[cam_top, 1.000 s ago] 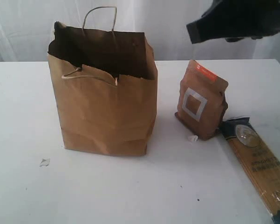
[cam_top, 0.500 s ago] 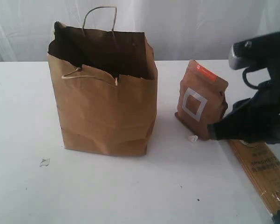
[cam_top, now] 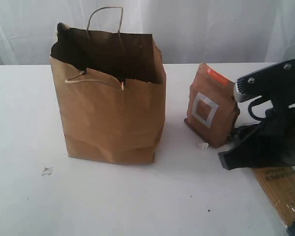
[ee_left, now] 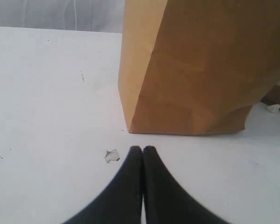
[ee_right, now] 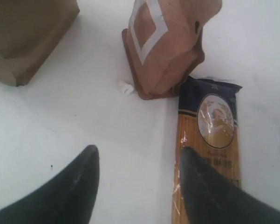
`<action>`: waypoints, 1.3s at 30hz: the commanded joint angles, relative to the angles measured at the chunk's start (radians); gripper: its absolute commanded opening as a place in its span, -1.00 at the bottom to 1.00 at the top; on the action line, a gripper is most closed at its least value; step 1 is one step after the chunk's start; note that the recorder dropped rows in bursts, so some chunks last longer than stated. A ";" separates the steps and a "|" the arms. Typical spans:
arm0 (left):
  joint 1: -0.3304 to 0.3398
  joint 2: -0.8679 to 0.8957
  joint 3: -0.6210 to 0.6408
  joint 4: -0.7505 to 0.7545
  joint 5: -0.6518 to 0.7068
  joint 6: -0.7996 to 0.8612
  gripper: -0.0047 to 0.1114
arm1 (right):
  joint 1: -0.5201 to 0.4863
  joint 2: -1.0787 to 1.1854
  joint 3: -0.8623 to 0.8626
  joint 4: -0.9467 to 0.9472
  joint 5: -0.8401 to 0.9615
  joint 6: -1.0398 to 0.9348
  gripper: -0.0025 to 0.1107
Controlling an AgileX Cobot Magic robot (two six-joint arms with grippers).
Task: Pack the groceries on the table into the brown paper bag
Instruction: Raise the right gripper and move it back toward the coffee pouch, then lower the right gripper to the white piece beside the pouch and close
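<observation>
Nearest the exterior camera, the spaghetti pack [cam_top: 280,191] is lying flat along the right side of the worktop [cam_top: 29,123]. Its dark printed end is pointing toward the brown pouch with the white square [cam_top: 211,105] and sitting just beside that pouch's base. The right pincer [ee_right: 139,158] is hanging well above this end of the pack, jaws standing well apart and gripping nothing. One fingertip [ee_right: 191,168] is hovering over the pack's edge while the other is sitting above bare worktop, so the pack is probably the item being lined up, though the jaws are not yet straddling it squarely. The right arm is reaching in from the right with its wrist pitched downward, its black body hiding the pack's far end in the exterior view. The left pincer [ee_left: 143,149] is closed tight on nothing, pointing at the foot of the brown paper bag [cam_top: 113,113] beside a small white crumb [ee_left: 112,155], seemingly keeping clear. Further back, the pouch is standing upright, apart from the bag, and the bag is standing open-mouthed left of centre, ready for loading; whether anything is lying inside it I cannot tell
</observation>
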State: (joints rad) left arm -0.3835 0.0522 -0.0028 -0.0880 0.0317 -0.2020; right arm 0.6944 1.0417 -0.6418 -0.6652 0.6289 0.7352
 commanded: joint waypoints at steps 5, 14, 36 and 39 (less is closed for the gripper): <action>0.000 -0.005 0.003 -0.007 -0.003 0.000 -0.92 | -0.007 0.003 0.027 -0.007 -0.086 0.011 -0.02; 0.000 -0.005 0.003 -0.007 -0.003 0.000 -0.92 | -0.022 0.077 0.025 0.078 -0.205 0.009 -0.03; 0.000 -0.005 0.003 -0.007 -0.003 0.000 -0.92 | -0.259 0.624 -0.260 0.721 -0.310 -0.610 -0.04; 0.000 -0.005 0.003 -0.007 -0.003 0.000 -0.92 | -0.259 0.669 -0.282 0.721 -0.314 -0.610 -0.04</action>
State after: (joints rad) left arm -0.3835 0.0522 -0.0028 -0.0880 0.0317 -0.2020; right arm 0.4428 1.6736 -0.9017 0.0452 0.3229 0.1471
